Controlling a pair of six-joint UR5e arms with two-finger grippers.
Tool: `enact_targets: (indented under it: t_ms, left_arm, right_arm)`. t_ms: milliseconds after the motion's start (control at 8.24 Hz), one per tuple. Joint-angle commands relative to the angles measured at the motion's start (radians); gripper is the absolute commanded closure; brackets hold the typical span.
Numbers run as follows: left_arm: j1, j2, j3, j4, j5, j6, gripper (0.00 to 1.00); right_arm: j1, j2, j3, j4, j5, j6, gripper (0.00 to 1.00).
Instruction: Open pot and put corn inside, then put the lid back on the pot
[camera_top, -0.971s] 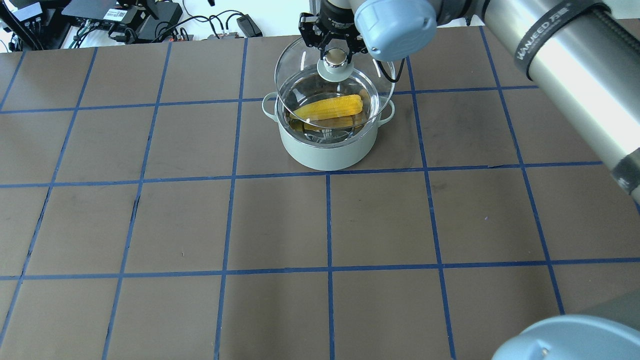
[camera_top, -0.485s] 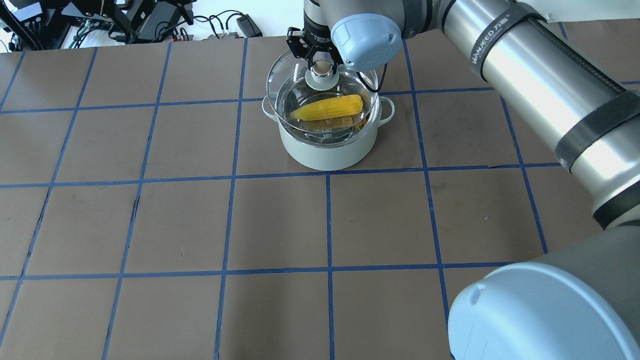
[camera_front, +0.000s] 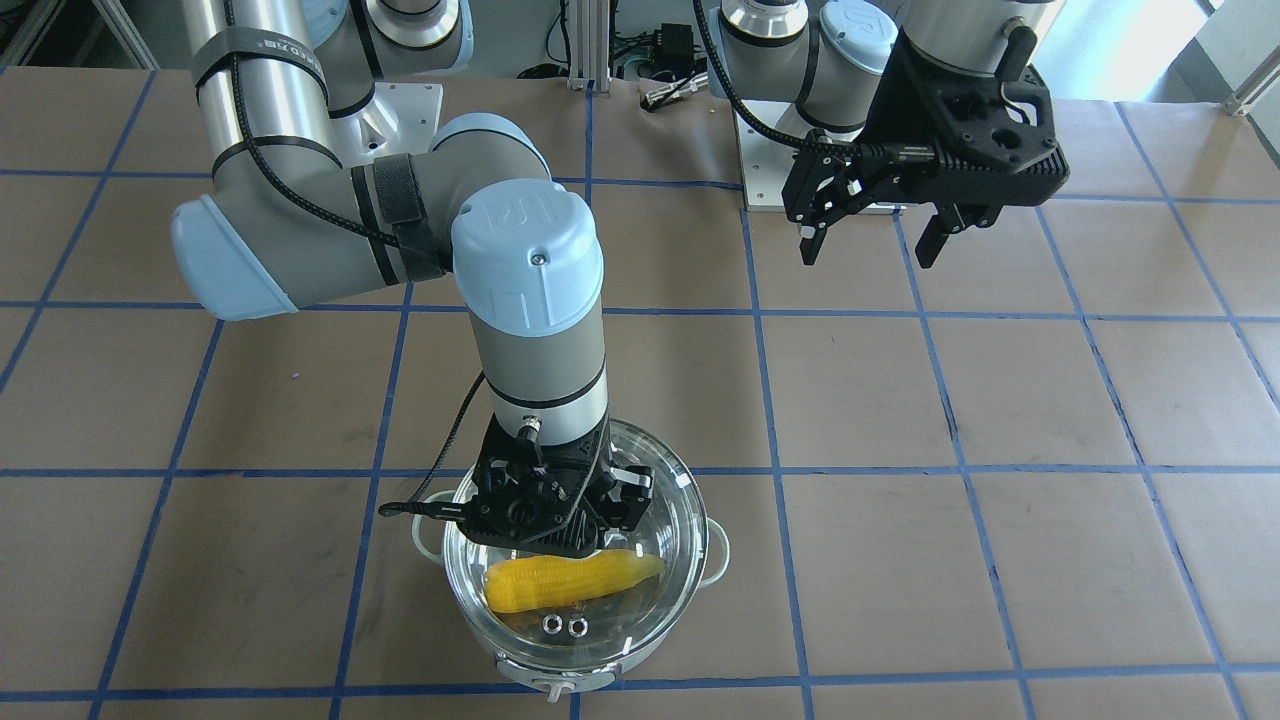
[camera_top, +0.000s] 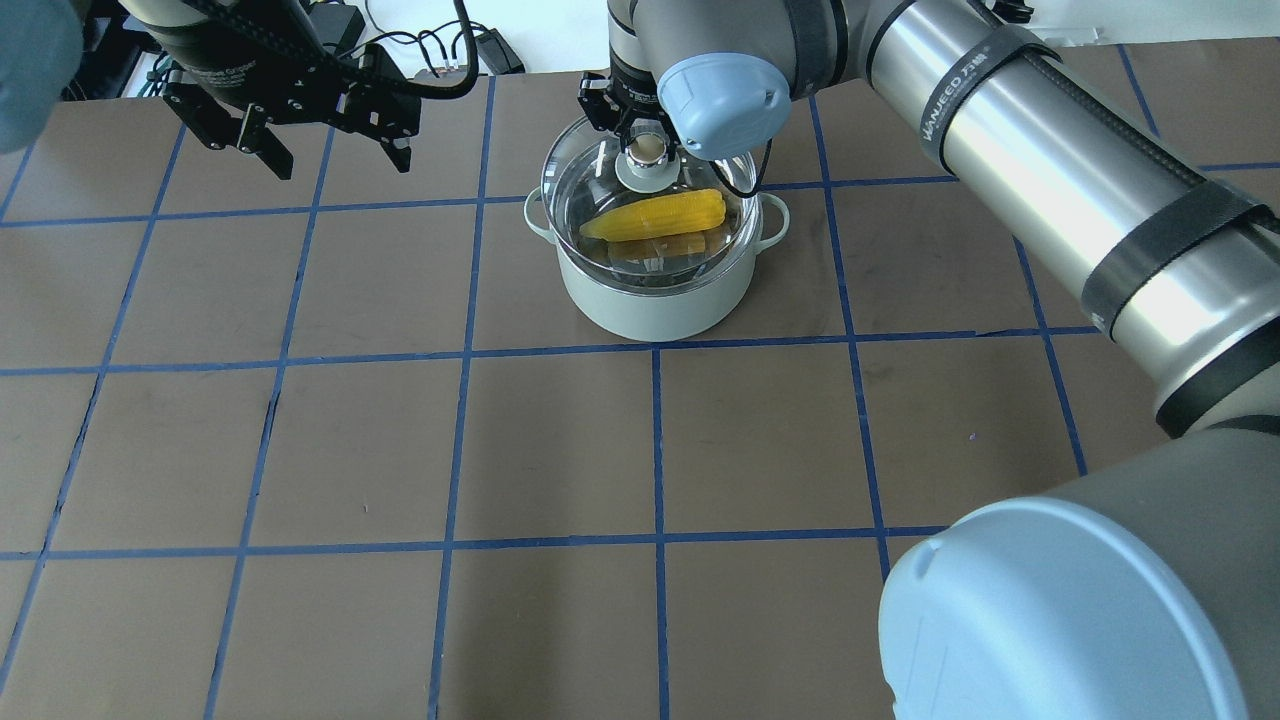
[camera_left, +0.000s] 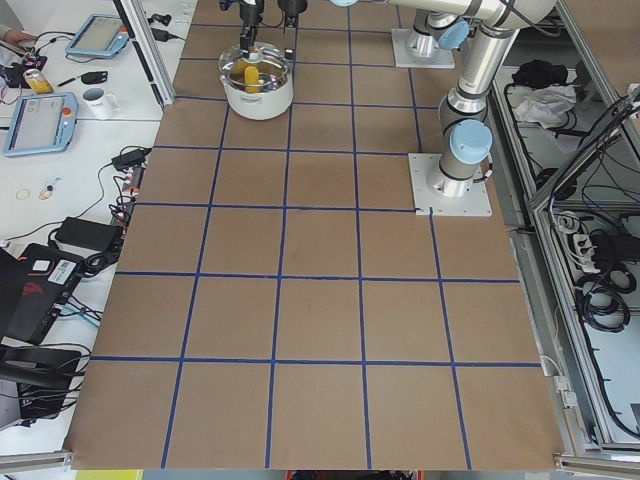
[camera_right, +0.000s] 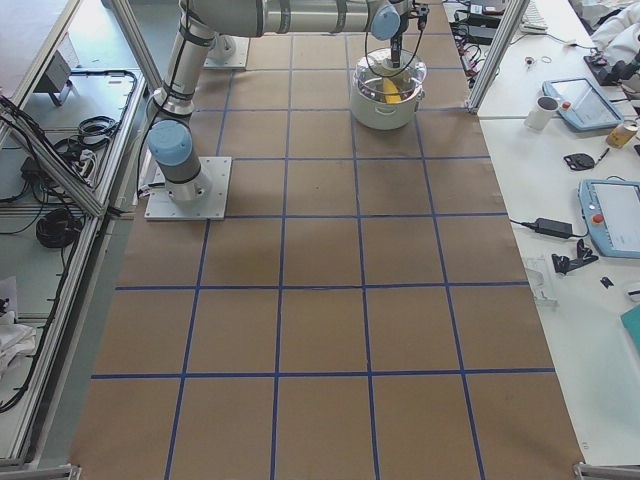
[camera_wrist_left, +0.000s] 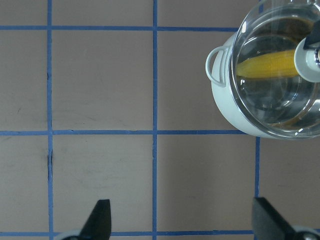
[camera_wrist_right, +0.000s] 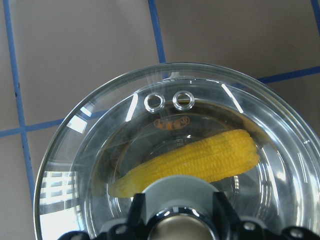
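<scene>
The mint-green pot (camera_top: 650, 310) stands at the table's far middle, with the yellow corn (camera_top: 660, 213) lying across its inside. My right gripper (camera_top: 646, 150) is shut on the knob of the clear glass lid (camera_top: 580, 180) and holds it over the pot's mouth, level with the rim; I cannot tell if it rests on it. The right wrist view shows the corn (camera_wrist_right: 200, 160) through the lid (camera_wrist_right: 100, 150). My left gripper (camera_top: 300, 140) is open and empty, raised to the left of the pot (camera_wrist_left: 225, 105). In the front-facing view it (camera_front: 868, 250) hangs apart from the lid (camera_front: 660, 520).
The table is brown with a blue tape grid. Cables and electronics (camera_top: 300, 50) lie past its far edge. A side bench with tablets and a mug (camera_left: 98, 100) runs beyond the pot's side of the table.
My right gripper has carried the lid left and down, closer to the pot's mouth. My left gripper has come into the overhead view at the top left.
</scene>
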Motion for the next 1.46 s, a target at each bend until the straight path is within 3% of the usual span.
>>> enact_targets:
  t_ms: [0, 1335]
  left_arm:
    - [0.008, 0.003, -0.021, 0.007, -0.001, 0.03, 0.0]
    - [0.019, 0.001, -0.021, 0.029, 0.014, 0.029, 0.0]
  right_arm:
    - [0.0, 0.003, 0.022, -0.003, -0.017, 0.018, 0.86]
    - [-0.001, 0.003, 0.054, -0.036, -0.01, 0.015, 0.86]
